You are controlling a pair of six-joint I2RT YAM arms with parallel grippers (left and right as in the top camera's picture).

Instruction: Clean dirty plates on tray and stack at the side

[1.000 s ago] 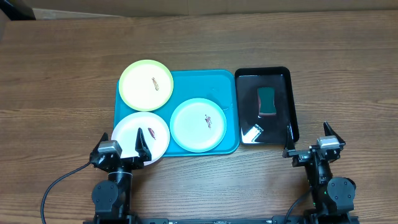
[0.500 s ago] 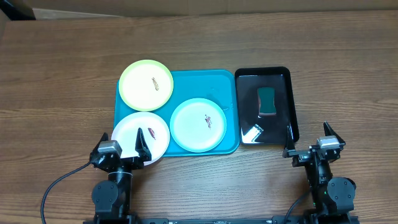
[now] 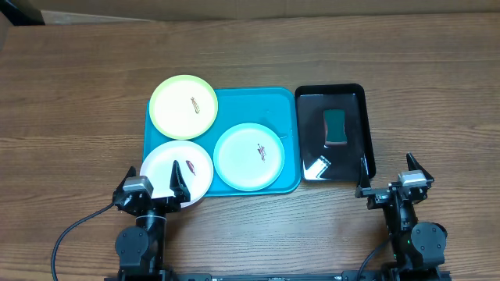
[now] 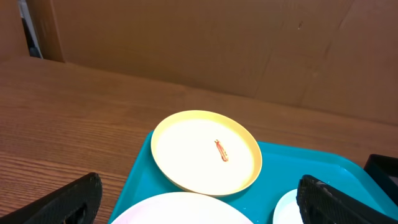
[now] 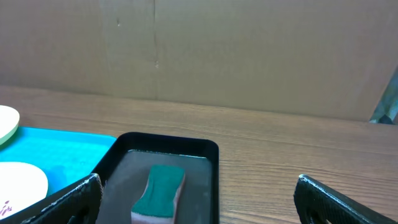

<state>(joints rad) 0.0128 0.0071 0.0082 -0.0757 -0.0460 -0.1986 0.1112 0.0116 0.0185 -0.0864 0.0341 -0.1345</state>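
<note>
Plates [image 3: 248, 156] unwiped on tray [image 3: 281, 97]; white plate [image 3: 187, 168] directly ahead of left gripper [image 3: 153, 181], sponge [image 3: 335, 126] ahead of right gripper [image 3: 386, 179]; both spread wide, empty

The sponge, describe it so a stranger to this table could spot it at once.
Find the big blue tray on the wooden table; a smaller black tray sits just to its right. The sponge lies in that black tray's far half: a dark green block, unlike the small white item in the near half.

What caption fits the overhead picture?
Three smeared round plastic plates on a turquoise plastic tray; green sponge in glossy black tray.
</note>
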